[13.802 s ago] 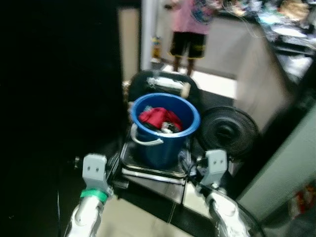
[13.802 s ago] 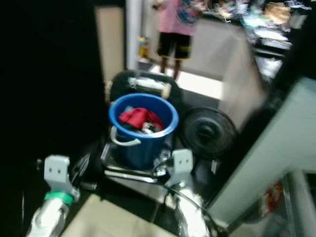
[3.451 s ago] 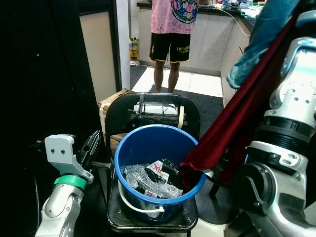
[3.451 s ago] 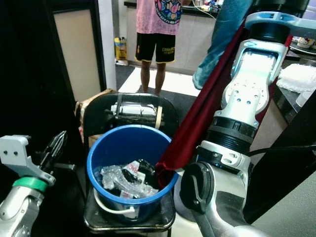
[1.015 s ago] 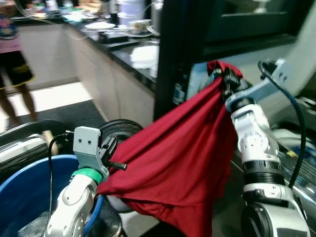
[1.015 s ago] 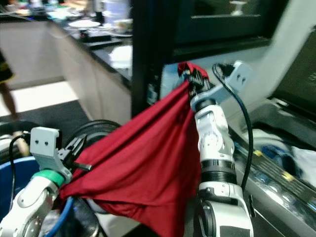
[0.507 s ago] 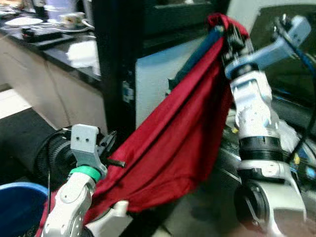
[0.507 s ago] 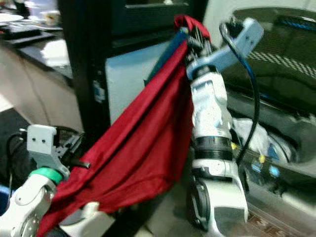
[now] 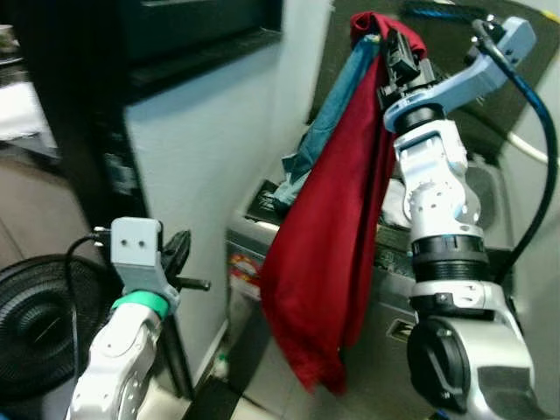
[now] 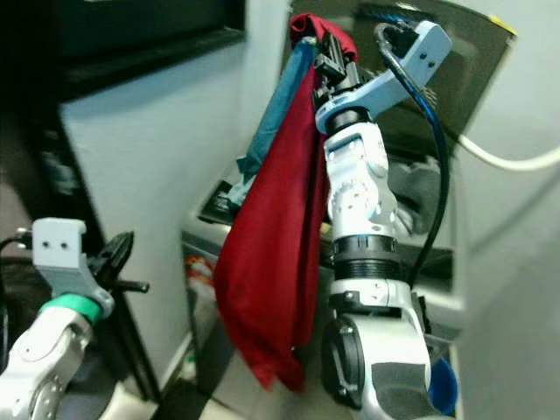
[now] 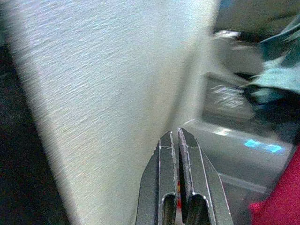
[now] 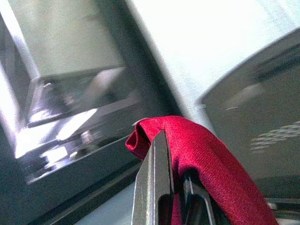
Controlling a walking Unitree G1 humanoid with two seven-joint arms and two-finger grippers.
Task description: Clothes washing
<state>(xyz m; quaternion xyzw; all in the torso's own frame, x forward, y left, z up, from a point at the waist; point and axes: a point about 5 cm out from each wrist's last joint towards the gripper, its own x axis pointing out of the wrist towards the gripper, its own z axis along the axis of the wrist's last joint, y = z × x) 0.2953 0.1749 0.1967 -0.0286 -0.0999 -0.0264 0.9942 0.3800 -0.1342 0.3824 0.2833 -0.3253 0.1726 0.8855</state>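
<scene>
A pale grey panel (image 9: 201, 157) with a dark recess above it is seen on the left, a black round fan (image 9: 35, 319) is placed low beside it, and a white wall (image 10: 516, 219) is lit brightly at right.

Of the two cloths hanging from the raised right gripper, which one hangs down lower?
The red cloth. From the right gripper it reaches far below the teal cloth, which ends beside the washing machine top.

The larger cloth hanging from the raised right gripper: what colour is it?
Deep red, plain; the red cloth shows best in the left eye view.
</scene>
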